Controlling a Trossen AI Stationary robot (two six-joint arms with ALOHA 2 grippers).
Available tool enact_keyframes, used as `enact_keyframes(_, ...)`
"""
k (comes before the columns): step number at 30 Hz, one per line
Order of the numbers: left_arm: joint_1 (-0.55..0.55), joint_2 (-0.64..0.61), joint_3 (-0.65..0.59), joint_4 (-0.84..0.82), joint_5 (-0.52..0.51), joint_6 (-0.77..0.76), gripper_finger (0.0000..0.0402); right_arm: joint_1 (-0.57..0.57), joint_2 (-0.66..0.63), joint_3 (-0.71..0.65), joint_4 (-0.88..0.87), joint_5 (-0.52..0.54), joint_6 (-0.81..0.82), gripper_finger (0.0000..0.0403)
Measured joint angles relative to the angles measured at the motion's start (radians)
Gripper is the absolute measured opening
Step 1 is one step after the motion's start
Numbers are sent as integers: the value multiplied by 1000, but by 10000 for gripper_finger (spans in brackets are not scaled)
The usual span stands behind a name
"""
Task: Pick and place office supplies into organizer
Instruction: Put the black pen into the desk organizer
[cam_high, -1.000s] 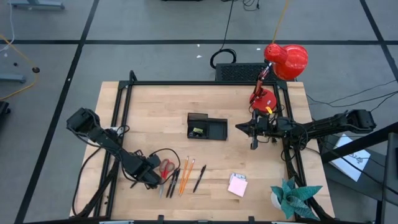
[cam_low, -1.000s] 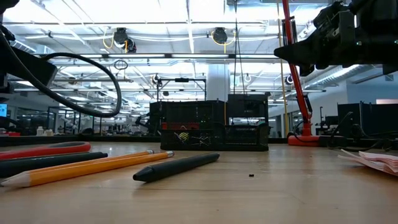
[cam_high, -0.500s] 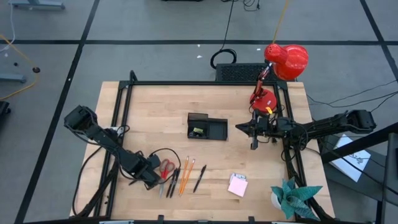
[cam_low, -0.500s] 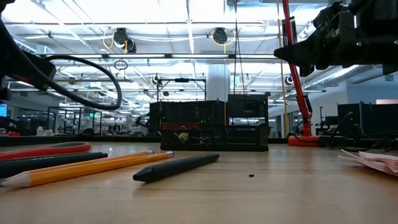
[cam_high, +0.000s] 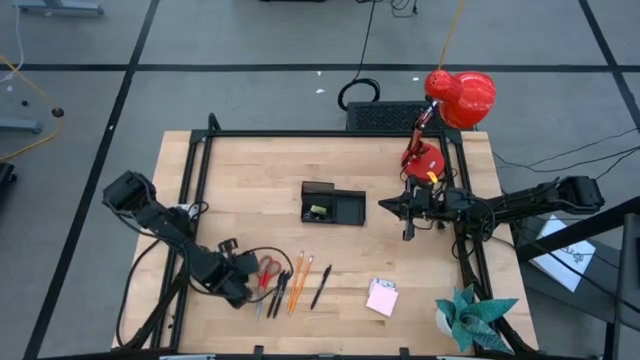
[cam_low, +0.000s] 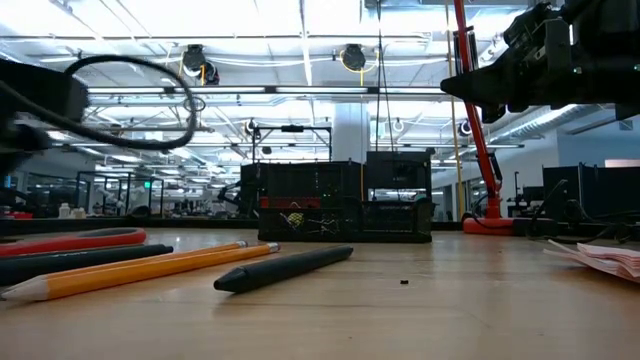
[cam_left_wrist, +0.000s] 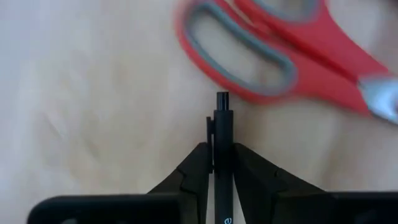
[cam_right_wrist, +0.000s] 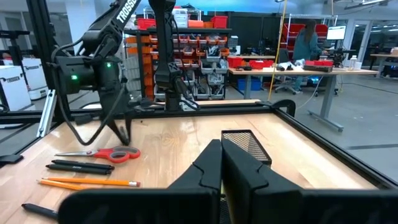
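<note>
Heads up: left gripper (cam_left_wrist: 222, 163) clamped on black pen (cam_left_wrist: 221, 134), near front-left of table (cam_high: 250, 180), right beside red scissors (cam_left_wrist: 292, 56). Grip looks thin and near pen's end, so you risk pen swinging or slipping on the way over. Organizer (cam_high: 333, 205) sits mid-table, well apart, so long carry. Scissor handle just beside the pen, could snag. Right gripper (cam_right_wrist: 222, 163) fingers together, parked above table near red lamp (cam_high: 458, 97).

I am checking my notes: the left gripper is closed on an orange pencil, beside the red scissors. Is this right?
Not quite. The left wrist view shows the left gripper closed on a black pen, not an orange pencil. The red scissors do lie beside it.
</note>
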Motion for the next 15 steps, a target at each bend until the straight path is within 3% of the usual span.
enact_keyframes(7,12,-34,-1,-7,-238,62,44,0,0,0,-2,0,23,1)
enact_keyframes(15,85,-88,0,43,-449,241,60,0,0,0,-6,0,34,1)
